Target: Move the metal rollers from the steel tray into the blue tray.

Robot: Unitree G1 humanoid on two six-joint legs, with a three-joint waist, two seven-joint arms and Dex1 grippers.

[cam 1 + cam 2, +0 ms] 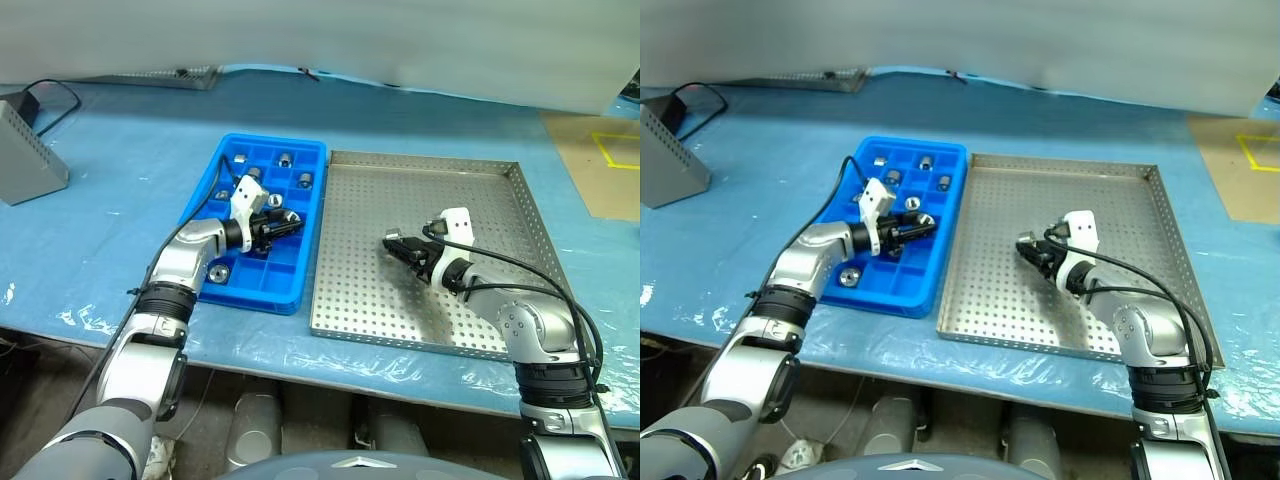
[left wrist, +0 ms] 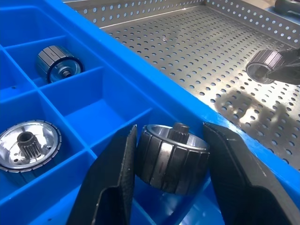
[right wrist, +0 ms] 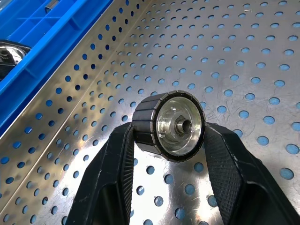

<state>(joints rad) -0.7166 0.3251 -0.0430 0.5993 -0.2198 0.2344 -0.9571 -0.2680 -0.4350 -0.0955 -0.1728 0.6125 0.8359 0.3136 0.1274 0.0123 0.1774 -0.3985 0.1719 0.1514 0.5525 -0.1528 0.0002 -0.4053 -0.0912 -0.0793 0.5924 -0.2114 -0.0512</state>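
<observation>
Left gripper (image 2: 171,154) clamps roller (image 2: 172,158) over blue tray (image 1: 300,262) | right gripper (image 3: 169,136) clamps roller (image 3: 169,125) above steel tray (image 1: 500,170)

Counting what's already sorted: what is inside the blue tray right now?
Several metal rollers lie in separate compartments of the blue tray. The left tool holds another above it; compartments beneath that arm are covered.

Workshop bench (blue sheeting (image 1: 120,180)) with parts trays (image 1: 470,170).
</observation>
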